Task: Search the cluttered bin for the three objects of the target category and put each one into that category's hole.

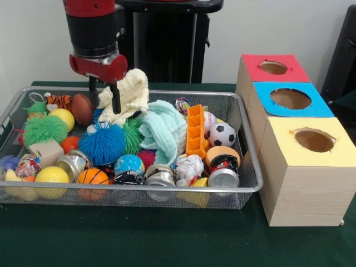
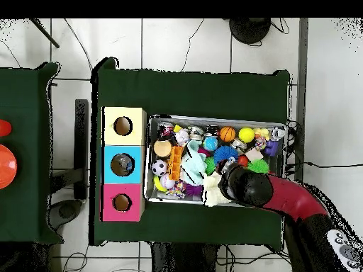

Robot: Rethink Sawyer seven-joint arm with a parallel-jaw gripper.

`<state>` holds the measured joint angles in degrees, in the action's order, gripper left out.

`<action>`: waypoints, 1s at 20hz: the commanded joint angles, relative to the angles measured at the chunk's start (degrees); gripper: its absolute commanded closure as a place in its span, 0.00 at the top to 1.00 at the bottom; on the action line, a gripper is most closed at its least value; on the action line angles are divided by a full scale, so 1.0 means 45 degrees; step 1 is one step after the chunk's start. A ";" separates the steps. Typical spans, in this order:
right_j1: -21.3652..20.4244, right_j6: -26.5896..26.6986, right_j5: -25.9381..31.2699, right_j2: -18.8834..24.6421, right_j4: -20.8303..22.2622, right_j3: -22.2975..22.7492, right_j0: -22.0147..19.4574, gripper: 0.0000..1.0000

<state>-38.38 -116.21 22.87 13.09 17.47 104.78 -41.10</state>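
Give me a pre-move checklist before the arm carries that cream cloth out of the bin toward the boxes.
1. Gripper closed on the cream cloth: no, fingers are open at its edge.
2. Cloth free of the clutter: cannot tell; its lower edge hangs at the mint cloth and blue spiky ball.
3. Red box hole unobstructed: ok.
4. Blue box hole unobstructed: cannot tell; the overhead view shows something inside.
5. Yellow box hole unobstructed: ok.
6. Bin rim cleared by the cloth: cannot tell.
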 commanded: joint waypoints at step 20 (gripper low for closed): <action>0.5281 -0.0963 -0.4922 -0.1875 0.1660 -0.2733 0.2925 1.00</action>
<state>-24.52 -116.21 9.50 7.23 20.86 100.64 -28.60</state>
